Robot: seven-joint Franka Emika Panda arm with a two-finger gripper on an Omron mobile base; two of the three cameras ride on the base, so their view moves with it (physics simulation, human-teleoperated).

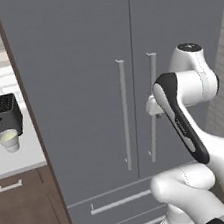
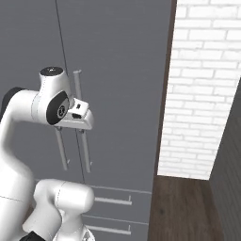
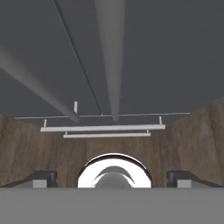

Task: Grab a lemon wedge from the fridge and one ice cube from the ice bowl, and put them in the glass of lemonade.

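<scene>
The light is even and soft, with no clear source. The fridge looks flat matte grey without glare. Its handles look blurred in the hand view. The edges look slightly soft everywhere.

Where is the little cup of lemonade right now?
The glass of lemonade stands on the white counter at the far left of the left base view, right in front of the black toaster and left of the closed grey fridge.
</scene>
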